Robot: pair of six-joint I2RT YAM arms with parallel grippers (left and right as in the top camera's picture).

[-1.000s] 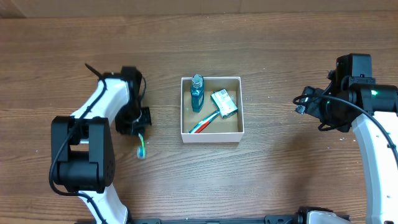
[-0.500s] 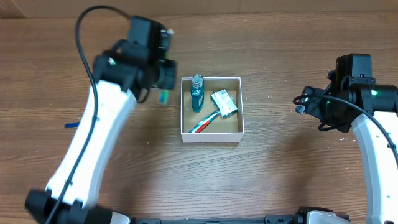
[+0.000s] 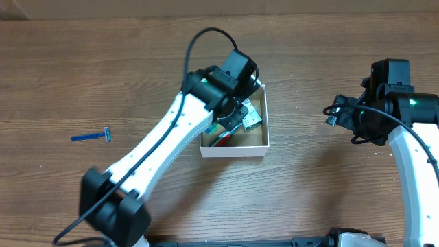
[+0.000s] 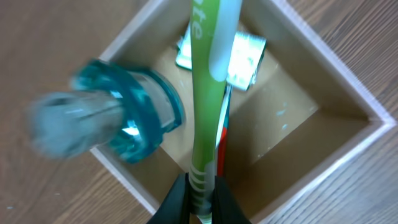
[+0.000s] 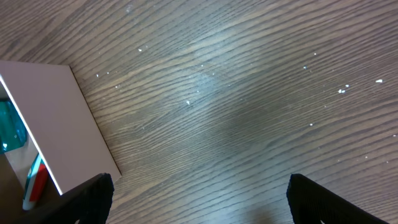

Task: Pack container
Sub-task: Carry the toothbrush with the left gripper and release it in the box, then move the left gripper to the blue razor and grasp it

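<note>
The container, a small white-walled box with a brown floor, stands mid-table. My left gripper hangs over it, shut on a green and white toothbrush whose head points into the box. In the left wrist view the container holds a teal bottle, a green and white packet and a red toothbrush. My right gripper is open and empty over bare wood, right of the container's outer wall.
A blue razor lies on the table far left. The right arm stands at the right side. The packet and red toothbrush show in the box beside the left arm.
My left arm swung right from beside the container to over it, carrying the green toothbrush. The right arm has not moved.
</note>
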